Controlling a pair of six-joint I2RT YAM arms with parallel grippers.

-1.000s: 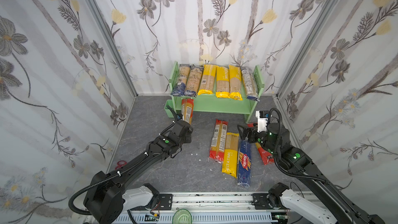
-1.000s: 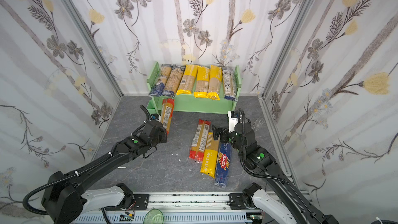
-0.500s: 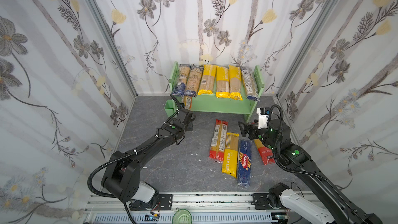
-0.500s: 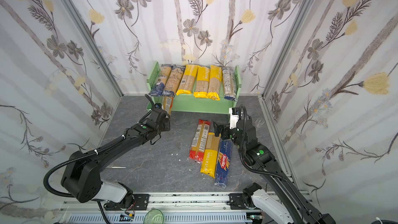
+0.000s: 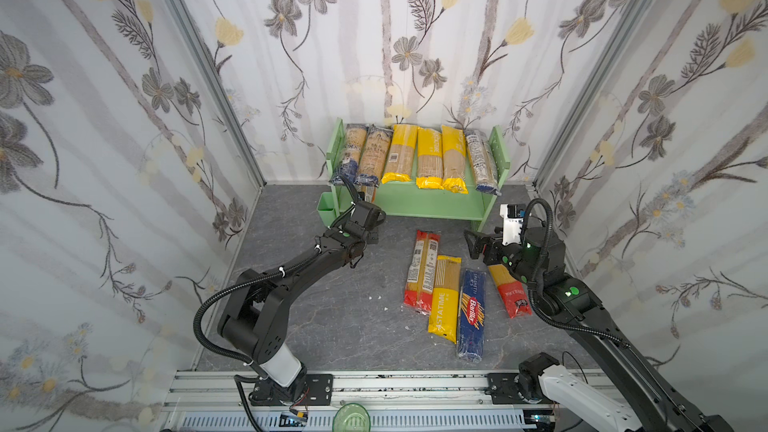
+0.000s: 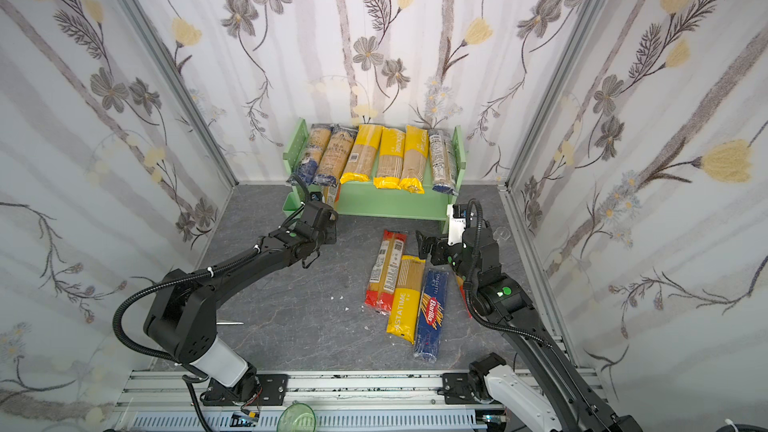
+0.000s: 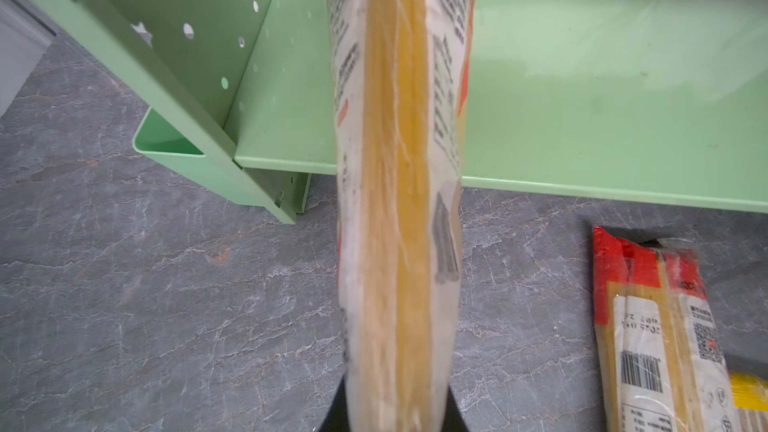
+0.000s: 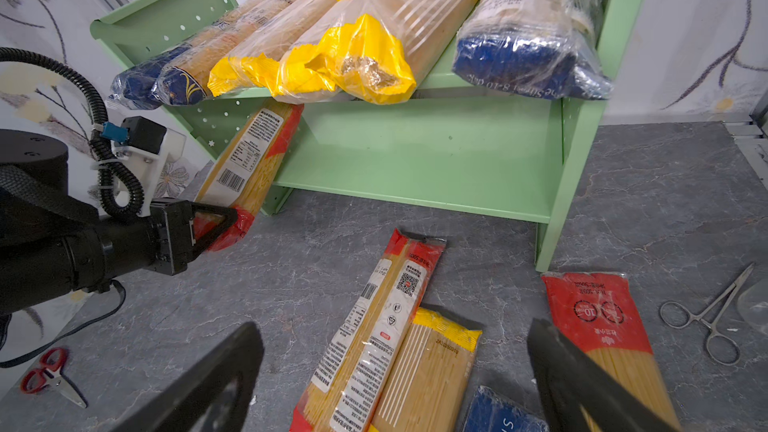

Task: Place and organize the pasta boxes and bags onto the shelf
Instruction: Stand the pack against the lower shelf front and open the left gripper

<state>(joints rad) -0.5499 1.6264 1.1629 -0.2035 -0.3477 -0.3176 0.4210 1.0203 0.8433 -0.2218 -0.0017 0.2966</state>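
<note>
Grey floor, left gripper clamping spaghetti pack

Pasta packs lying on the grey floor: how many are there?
4: a red-ended clear spaghetti bag, a yellow Pastatime bag touching it, a dark-blue Barilla box, and a red-ended bag partly under the right arm. A fifth bag is in the left gripper at the mint-green shelf.

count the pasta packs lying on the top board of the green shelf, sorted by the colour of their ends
dark-blue-ended packs: 3
yellow-ended packs: 3
total on the top board of the shelf: 6
</note>
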